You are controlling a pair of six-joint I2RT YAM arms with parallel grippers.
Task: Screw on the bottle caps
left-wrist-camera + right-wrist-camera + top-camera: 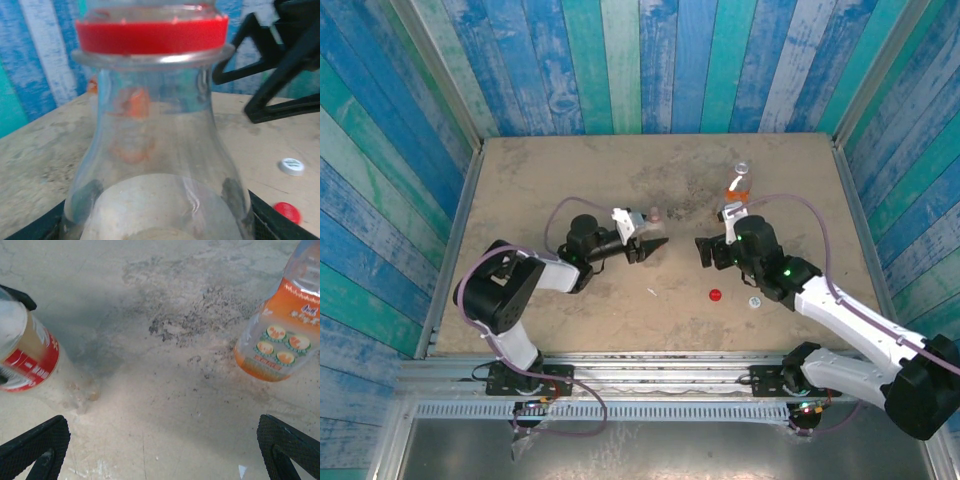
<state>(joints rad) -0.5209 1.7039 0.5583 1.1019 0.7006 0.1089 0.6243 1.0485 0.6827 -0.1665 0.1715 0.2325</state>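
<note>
The left gripper point(648, 246) is closed on the slim bottle point(155, 150). Its black pads press in on both sides of the clear body, low in the left wrist view. The bottle is held upright above the table point(540, 180), left of centre. A red ring circles its neck and no cap sits above that ring, so the mouth looks open. The right gripper point(703, 250) faces it from the right with its jaws spread wide and nothing between them. Its two fingers sit far apart at the bottom corners of the right wrist view, with bare table between. Beyond it, toward the far right, the orange-label bottle point(739, 190) stands free and upright, and its mouth also looks uncapped. Both caps lie loose on the near side of the table beside the right arm. The red cap point(715, 295) is just near of the right gripper, and the white cap point(754, 301) is a little to its right. By my reading the task is at its first step: one bottle is braced and no cap has been picked up. The next move probably falls to the right arm. It should swing toward the near side, drop over the red cap, which likely matches the red ring, and pinch it by the rim. Then it must bring the cap level over the held bottle's mouth and turn it down. The cap is small and flat, so a tilted grasp could cross the threads.
</note>
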